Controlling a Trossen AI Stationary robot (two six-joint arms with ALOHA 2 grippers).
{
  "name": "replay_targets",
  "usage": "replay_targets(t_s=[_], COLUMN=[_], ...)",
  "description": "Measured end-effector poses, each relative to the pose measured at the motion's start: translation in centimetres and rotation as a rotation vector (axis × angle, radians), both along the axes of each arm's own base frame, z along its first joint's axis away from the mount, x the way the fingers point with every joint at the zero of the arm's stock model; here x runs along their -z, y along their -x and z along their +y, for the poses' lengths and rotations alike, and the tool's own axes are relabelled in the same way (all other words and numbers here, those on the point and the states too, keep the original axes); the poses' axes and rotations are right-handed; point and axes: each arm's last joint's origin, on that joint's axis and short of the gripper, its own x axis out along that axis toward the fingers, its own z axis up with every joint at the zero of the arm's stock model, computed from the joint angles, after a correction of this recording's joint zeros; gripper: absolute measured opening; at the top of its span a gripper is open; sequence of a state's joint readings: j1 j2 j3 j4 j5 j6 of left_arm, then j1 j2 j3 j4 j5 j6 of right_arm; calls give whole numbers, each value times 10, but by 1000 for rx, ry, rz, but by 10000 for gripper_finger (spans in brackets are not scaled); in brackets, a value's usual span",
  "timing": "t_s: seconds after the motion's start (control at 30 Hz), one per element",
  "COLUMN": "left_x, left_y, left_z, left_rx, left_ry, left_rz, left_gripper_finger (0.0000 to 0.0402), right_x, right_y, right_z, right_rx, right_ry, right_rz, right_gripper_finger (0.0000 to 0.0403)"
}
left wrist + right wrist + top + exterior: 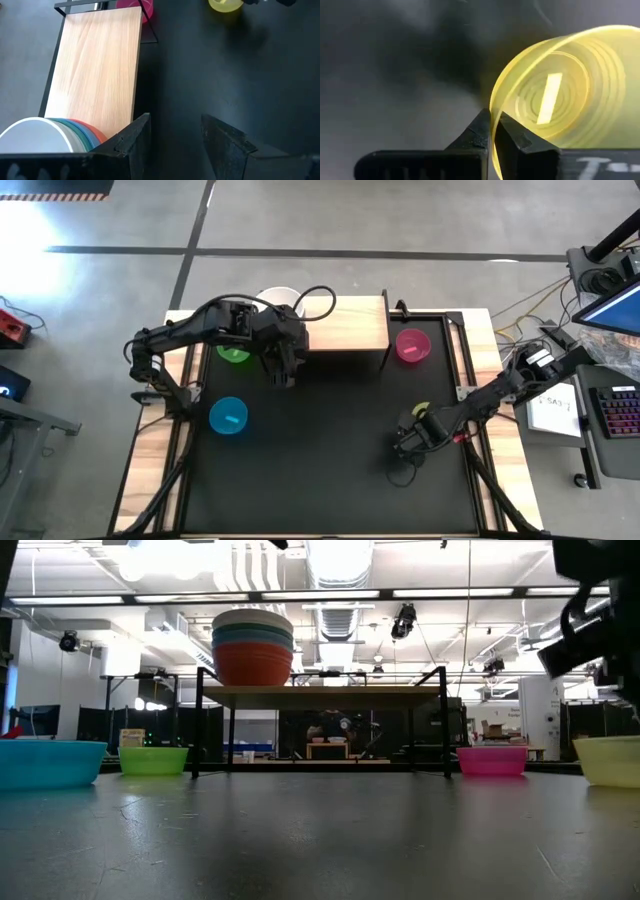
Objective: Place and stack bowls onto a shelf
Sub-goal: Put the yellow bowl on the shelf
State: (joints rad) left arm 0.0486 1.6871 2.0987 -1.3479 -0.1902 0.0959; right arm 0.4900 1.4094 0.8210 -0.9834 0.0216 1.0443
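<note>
We see a black tabletop [320, 480] carrying the shelf [350, 325], a light-wood board on thin black legs, at its far edge. On the shelf's left end sits a stack of larger bowls [253, 648] (cream white on top, then teal, slate blue and red at the bottom), the rest of the board bare. Directly on the tabletop lie a green bowl [234, 353] and a blue bowl [228, 416] to the left, a pink bowl [411, 345] beside the shelf's right end, and a yellow bowl [608, 760] nearer the right edge.

Grey concrete floor [300, 220], ceiling striplights [340, 594]
</note>
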Motion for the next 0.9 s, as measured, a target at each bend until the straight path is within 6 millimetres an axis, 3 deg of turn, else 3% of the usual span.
replay_targets(t_s=[0.13, 0.27, 0.47, 0.7, 0.9], left_x=[0, 1, 1, 5, 7], left_y=[0, 0, 1, 7, 9], left_z=[0, 0, 0, 0, -2], left_rx=[0, 0, -2, -51, -69], left_ry=[0, 0, 2, 38, 53], left_rz=[3, 7, 18, 83, 103], left_gripper_finger=[158, 158, 158, 158, 158], right_x=[-20, -52, -104, -142, -153], right_y=[-14, -33, -53, -68, -80], right_z=[8, 17, 17, -5, -43], right_rx=[-75, -195, -351, -533, -612], right_ry=[-44, -65, 65, 305, 560], right_rz=[-67, -194, -351, -417, -347], right_gripper_finger=[8, 8, 8, 8, 8])
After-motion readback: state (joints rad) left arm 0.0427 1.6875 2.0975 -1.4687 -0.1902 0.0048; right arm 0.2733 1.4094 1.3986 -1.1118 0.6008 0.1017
